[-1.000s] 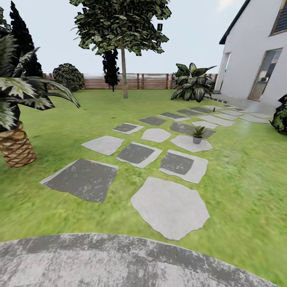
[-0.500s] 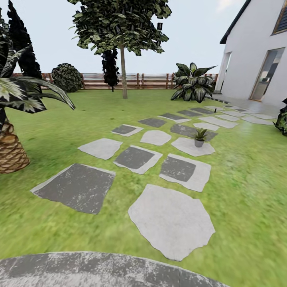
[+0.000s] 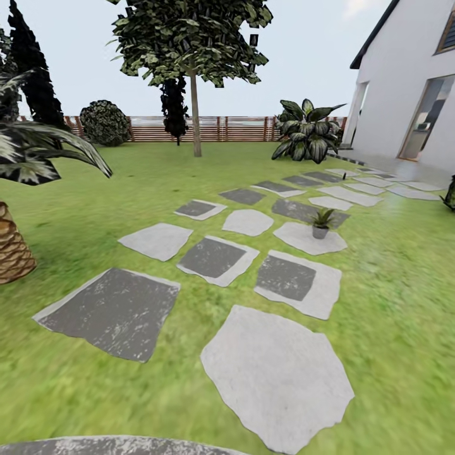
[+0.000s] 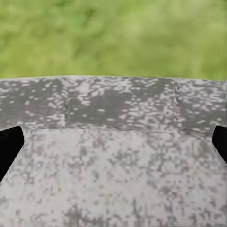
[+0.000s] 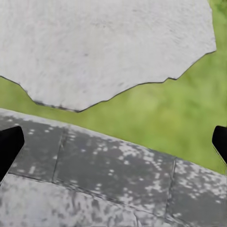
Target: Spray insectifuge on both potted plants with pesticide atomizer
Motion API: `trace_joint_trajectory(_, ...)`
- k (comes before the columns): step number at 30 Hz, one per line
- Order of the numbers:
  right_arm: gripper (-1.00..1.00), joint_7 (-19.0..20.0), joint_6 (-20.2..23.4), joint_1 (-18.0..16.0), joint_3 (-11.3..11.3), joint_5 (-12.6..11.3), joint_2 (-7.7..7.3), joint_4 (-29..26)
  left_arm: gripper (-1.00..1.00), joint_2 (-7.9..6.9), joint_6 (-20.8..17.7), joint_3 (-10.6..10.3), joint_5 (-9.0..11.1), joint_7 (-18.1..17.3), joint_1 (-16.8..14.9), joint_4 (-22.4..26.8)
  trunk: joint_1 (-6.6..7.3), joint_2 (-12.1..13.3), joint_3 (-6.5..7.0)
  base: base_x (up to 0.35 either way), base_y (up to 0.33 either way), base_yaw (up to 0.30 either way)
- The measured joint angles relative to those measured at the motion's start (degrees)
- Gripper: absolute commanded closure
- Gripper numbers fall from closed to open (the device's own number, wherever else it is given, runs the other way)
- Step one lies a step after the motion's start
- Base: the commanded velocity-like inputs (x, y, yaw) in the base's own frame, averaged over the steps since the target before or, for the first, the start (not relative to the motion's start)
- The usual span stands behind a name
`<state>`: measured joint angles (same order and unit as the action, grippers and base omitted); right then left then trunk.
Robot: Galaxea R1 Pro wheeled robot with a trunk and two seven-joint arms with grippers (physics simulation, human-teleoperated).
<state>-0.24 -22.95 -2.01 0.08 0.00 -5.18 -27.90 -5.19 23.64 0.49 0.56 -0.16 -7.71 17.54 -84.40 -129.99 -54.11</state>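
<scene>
On the far right part of the paver path, one potted plant [image 3: 321, 222] stands upright on a pale stone paver [image 3: 313, 238], well apart from the robot. A second potted plant and the pesticide atomizer cannot be located in these views. A small dark object [image 3: 344, 174] stands farther along the path near the house [image 3: 404, 95]; it is too small to identify.

The lawn [image 3: 392, 303] surrounds the pavers. A palm trunk [image 3: 12, 249] stands at the near left, a tree [image 3: 194, 76] and a slatted wooden fence [image 3: 234, 128] at the far side. The rim of the round grey patio [image 3: 120, 445] lies at the nearest edge of the head view.

The left gripper [image 4: 113, 146] hangs over the patio stone with its dark fingertips [image 4: 9, 146] spread wide and nothing between them. The right gripper [image 5: 113, 146] hangs over the patio edge, likewise spread and empty.

Judged step: travel and search, before any pickup. The next move calls for locating the atomizer, then approaching it close enough for one arm to reach.
</scene>
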Motion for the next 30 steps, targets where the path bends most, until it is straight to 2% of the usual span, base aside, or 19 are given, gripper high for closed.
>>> trace_joint_trajectory(15, -1.0, 0.2, 0.0, 0.0, 0.1, -0.1, 0.08, 0.0, -1.0, 0.0, 0.0, 0.0, 0.1, 0.0, 0.0, 0.0, 0.0, 0.0, 0.0, 0.34, 0.0, -0.005)
trace_joint_trajectory(27, -1.0, 0.3, 0.0, 0.0, 0.1, -0.1, 0.12, 0.0, -1.0, -0.07, -0.1, 0.1, 0.1, 0.0, 0.0, 0.0, 0.0, 0.0, -0.06, 0.341, 0.0, -0.24)
trace_joint_trajectory(30, -1.0, 0.3, 0.0, 0.0, 0.1, 0.0, 0.55, 0.0, -1.0, -0.02, 0.0, 0.2, 0.1, 0.0, 0.0, 0.0, 0.0, 0.0, -0.13, 0.341, 0.0, -0.107)
